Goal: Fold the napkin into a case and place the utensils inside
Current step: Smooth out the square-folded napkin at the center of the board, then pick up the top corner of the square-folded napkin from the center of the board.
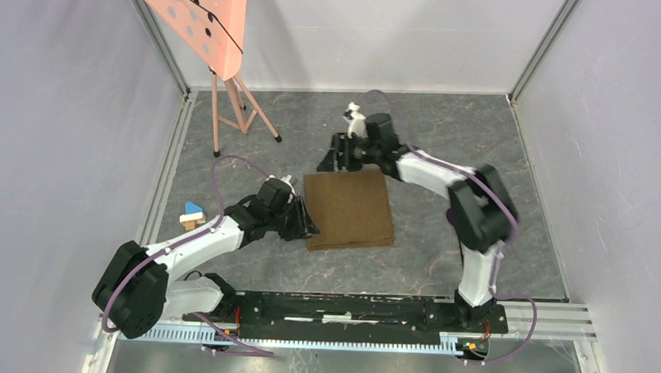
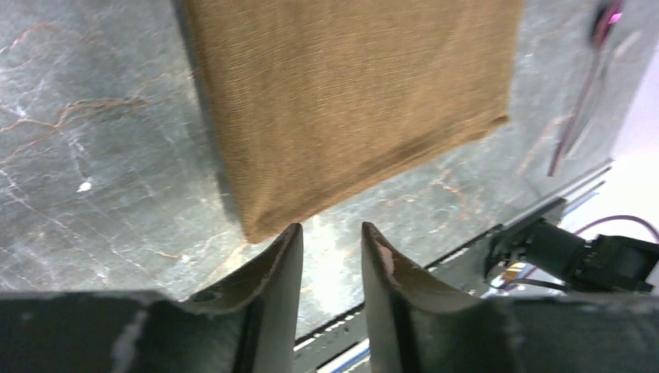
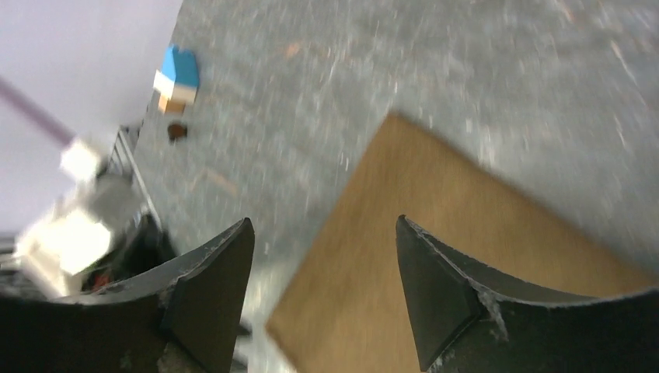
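The napkin lies flat in the middle of the grey marbled worktop, a squarish tan-brown sheet; along its near side a second edge shows, so it looks doubled over.

The left arm reaches in low from the near left; the left tool sits just beside the napkin's near left corner. In the left wrist view its two dark fingers stand a little apart, with bare worktop showing in the gap; the cloth's corner ends just past the tips, and nothing is pinched; whether a tip touches the cloth I cannot tell.

The right arm bends across from the right and over the napkin's far edge; the right tool hangs near the far left corner. Seen from its own wrist, the right tool is spread wide and grips nothing; the napkin lies blurred beneath it, mostly under the right-hand finger.

Well off to the left, near the side wall, sits a small blue-and-wood block, also in the right wrist view; at the far left corner stands a pink board with round holes on thin pink legs.
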